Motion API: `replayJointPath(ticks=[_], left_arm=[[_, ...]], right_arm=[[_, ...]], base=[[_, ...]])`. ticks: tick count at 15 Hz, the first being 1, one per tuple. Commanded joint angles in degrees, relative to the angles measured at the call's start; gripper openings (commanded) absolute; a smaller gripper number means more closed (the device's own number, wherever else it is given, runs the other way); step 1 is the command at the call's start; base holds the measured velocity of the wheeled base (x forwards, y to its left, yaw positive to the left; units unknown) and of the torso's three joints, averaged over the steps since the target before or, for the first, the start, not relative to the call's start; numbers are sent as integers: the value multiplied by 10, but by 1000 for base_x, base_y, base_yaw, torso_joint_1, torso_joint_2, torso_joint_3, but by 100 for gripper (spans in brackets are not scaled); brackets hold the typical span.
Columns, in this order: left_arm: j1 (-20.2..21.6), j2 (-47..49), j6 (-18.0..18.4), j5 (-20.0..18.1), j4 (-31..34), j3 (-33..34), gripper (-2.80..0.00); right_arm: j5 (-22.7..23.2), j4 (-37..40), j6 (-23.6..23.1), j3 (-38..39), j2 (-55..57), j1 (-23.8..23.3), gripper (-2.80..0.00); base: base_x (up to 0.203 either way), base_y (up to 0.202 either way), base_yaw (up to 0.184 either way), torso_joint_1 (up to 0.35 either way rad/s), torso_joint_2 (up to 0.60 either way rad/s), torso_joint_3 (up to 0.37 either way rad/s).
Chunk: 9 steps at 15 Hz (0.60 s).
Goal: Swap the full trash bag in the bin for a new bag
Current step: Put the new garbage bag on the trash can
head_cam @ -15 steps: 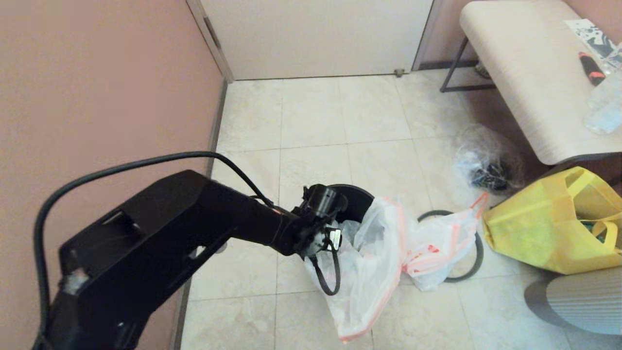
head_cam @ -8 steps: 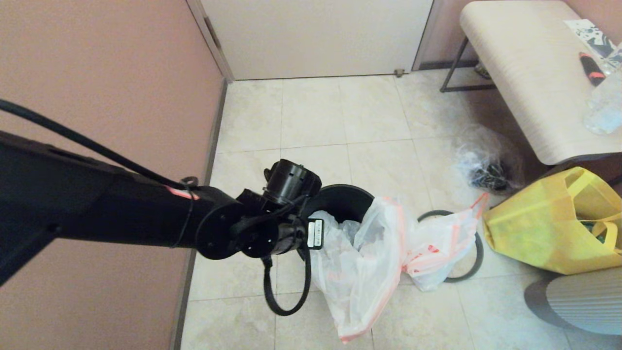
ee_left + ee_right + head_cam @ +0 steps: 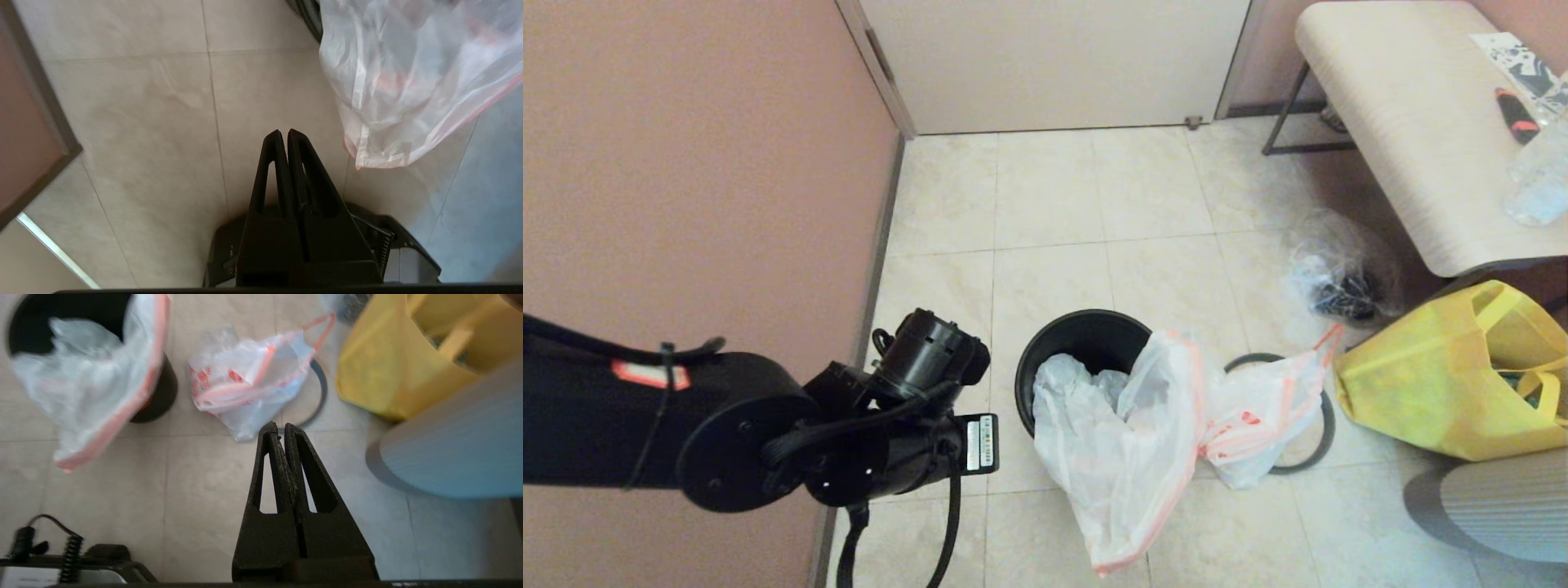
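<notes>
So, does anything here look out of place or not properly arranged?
Yes. The new bag hangs half out of the bin, spilling onto the floor. The grey ring lies on the floor under the full trash bag, not on the bin.

The bin [image 3: 1086,339], round, black and glossy, stands upright on the floor. The new bag [image 3: 1123,457], thin translucent white with a pale orange-red hem band, lies partly inside it and drapes over its front edge onto the floor. The full trash bag [image 3: 1262,429], lumpy with red print, lies just beside the bin, on the separate grey ring [image 3: 1319,445].
</notes>
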Motion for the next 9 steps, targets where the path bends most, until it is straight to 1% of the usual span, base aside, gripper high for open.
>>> replayJointPath(ticks=[1, 2, 5, 7, 8, 9], left_arm=[[-4, -38, -3, 19, 3, 7, -280], [-4, -39, -5, 31, 15, 9, -280], [8, -27, -1, 34, 18, 19, -280], [19, -30, 27, 34, 22, 11, -280], [32, -30, 44, 34, 23, 13, -280], [40, -30, 51, 34, 23, 12, -280]], right_arm=[[11, -4, 2, -36, 86, 0, -280], [29, -6, 6, -60, 159, 1, -280], [88, -26, 25, -142, 457, 8, -280], [128, -61, 53, -207, 658, 29, -280], [145, -83, 64, -238, 749, 44, -280], [160, -104, 69, -270, 828, 56, -280]], base=[[0, 0, 0, 0, 0, 0], [0, 0, 0, 0, 0, 0], [0, 0, 0, 0, 0, 0], [0, 0, 0, 0, 0, 0], [0, 0, 0, 0, 0, 0], [0, 0, 0, 0, 0, 0]])
